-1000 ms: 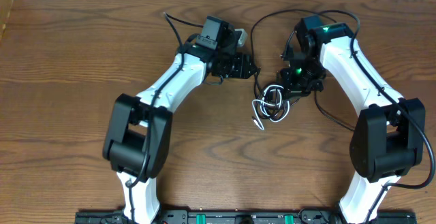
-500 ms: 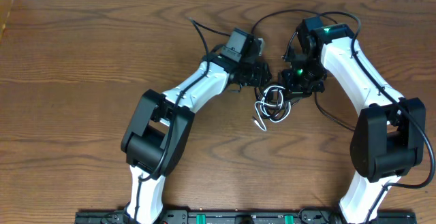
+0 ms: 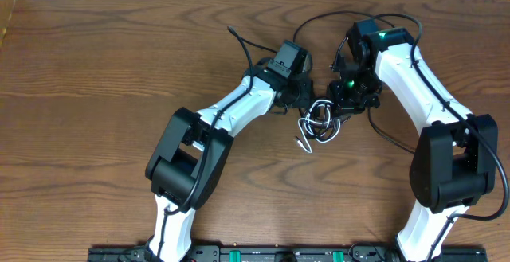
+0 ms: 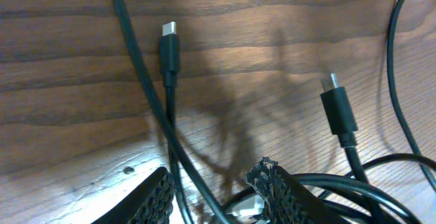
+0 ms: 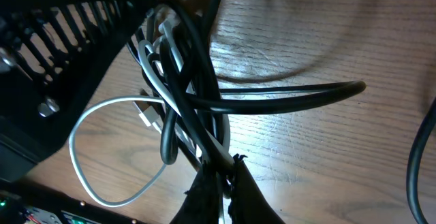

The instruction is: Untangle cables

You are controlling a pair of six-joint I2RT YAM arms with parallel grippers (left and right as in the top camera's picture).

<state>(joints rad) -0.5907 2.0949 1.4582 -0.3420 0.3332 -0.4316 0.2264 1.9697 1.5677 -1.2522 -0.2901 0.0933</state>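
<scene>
A knot of black and white cables (image 3: 317,123) lies on the table between the two arms. My right gripper (image 3: 339,103) is shut on the tangle; its wrist view shows the fingers (image 5: 223,173) pinching black cable strands (image 5: 197,81), with a white cable loop (image 5: 92,149) hanging to the left. My left gripper (image 3: 307,96) is open at the knot's upper left edge. Its fingers (image 4: 218,190) straddle black strands (image 4: 178,173). Two black end plugs (image 4: 169,47) (image 4: 338,108) lie on the wood ahead of them. A white cable end (image 3: 301,142) sticks out below the knot.
A black cable (image 3: 319,19) arcs from the knot towards the table's far edge. Another black cable (image 3: 239,43) runs up and left behind the left arm. The wooden table (image 3: 96,95) has bare wood at left and in front.
My left arm has swung right, bringing its gripper from well left of the knot up to its edge. The right arm and the knot have stayed in place.
</scene>
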